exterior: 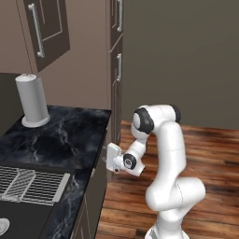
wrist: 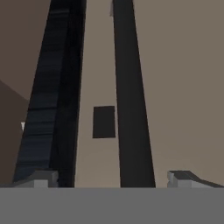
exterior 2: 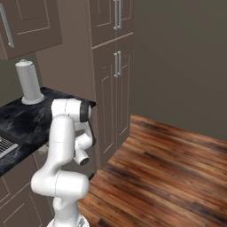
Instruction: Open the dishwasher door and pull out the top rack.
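Jaws spread wide with nothing held between them, gripper pressed close to the grey-brown dishwasher door beside the black marble counter edge, top rack hidden, paper towel roll stood on the counter, drying mat laid flat nearby.

counter: glossy black marble, white veins
floor: polished wood planks, reddish-brown
cabinets: matt brown panels
handles: brushed silver metal
mat: silver-white wire grid
arm: smooth glossy white, dark joints

Arm folded, hand wide open
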